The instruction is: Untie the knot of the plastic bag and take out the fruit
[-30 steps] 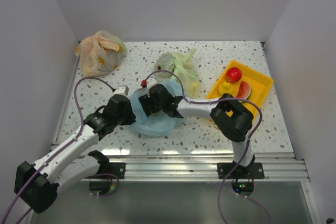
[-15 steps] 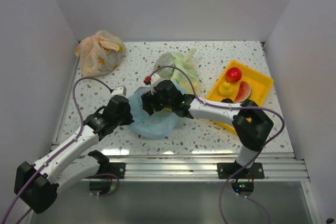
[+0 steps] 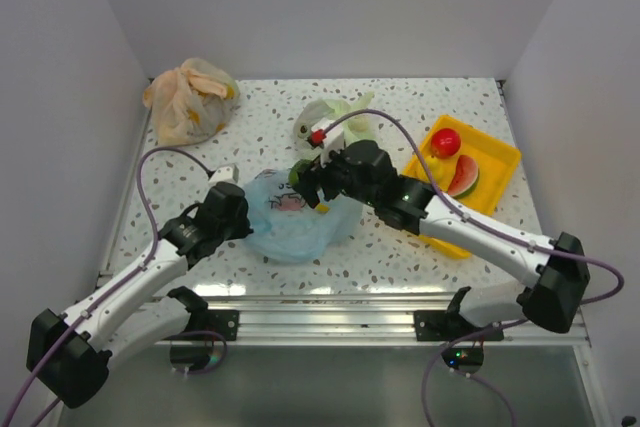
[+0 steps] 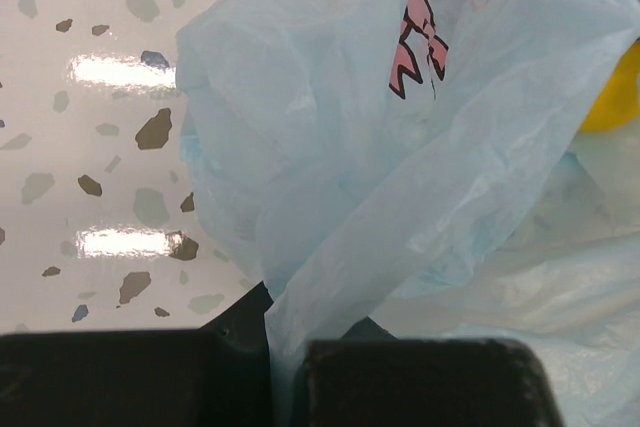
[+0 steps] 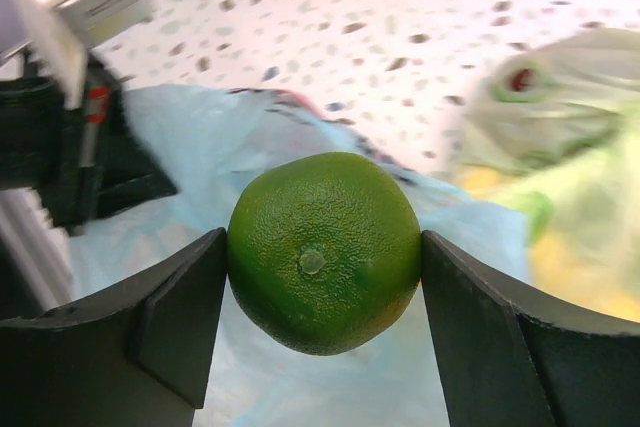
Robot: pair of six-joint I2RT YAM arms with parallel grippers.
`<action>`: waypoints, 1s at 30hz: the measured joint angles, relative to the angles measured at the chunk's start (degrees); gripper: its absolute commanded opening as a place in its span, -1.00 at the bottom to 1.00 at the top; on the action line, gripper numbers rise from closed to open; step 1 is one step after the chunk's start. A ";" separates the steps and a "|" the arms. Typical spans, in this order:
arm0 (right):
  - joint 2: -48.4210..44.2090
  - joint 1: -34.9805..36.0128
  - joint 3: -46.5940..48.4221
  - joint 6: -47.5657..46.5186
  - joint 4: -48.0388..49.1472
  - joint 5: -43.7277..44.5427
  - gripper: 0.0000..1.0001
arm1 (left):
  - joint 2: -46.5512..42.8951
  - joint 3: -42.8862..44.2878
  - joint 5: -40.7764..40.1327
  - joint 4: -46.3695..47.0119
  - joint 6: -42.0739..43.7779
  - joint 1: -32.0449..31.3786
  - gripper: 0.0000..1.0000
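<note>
The light blue plastic bag [image 3: 290, 219] lies open at the table's middle, its pink-and-white print facing up; no knot shows on it. My left gripper [image 3: 238, 215] is shut on a fold of the bag's left edge [image 4: 300, 287]. My right gripper [image 3: 305, 182] is shut on a green round fruit [image 5: 322, 250] and holds it above the bag's far edge. A yellow fruit [image 4: 615, 97] shows through the bag in the left wrist view. A red apple [image 3: 446, 141], a watermelon slice [image 3: 464, 175] and a yellow pear [image 3: 432, 162] lie in the yellow tray [image 3: 500, 162].
A pale green tied bag [image 3: 345, 127] sits just behind the blue bag. An orange bag [image 3: 190, 97] sits at the far left corner. White walls close in the table on three sides.
My right gripper has lifted out of the blue bag with the green fruit and moved right and back. The right arm has folded back. My left gripper keeps its hold on the bag.
</note>
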 measured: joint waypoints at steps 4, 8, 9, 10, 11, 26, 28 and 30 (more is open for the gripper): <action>-7.10 -4.59 -2.16 -0.61 -2.03 8.09 -0.74 | -0.63 0.00 -0.07 -0.37 0.00 0.00 -1.00; -11.91 -13.27 -6.23 0.42 -3.80 17.70 -0.72 | -0.92 0.00 -0.07 -0.92 0.00 0.00 -1.00; -12.44 -14.99 -7.26 0.81 -4.20 19.23 -0.71 | -0.96 0.00 -0.07 -1.05 0.00 0.00 -1.00; -12.83 -16.92 -8.57 1.42 -4.70 20.70 -0.71 | -1.03 0.00 -0.04 -1.11 0.02 0.00 -1.00; -12.94 -18.95 -9.88 2.23 -5.44 21.70 -0.69 | -1.07 0.00 -0.04 -1.20 0.00 0.00 -1.00; -5.53 -29.92 -19.34 14.23 -13.81 24.09 0.97 | -2.19 0.00 0.02 -1.38 0.09 0.00 -1.00; -5.60 -29.94 -19.28 14.47 -14.23 24.44 0.98 | -2.19 0.00 0.11 -1.36 0.13 0.00 -1.00; -5.73 -29.94 -18.73 14.43 -15.17 24.26 0.97 | -2.16 0.00 0.26 -1.33 0.22 0.00 -1.00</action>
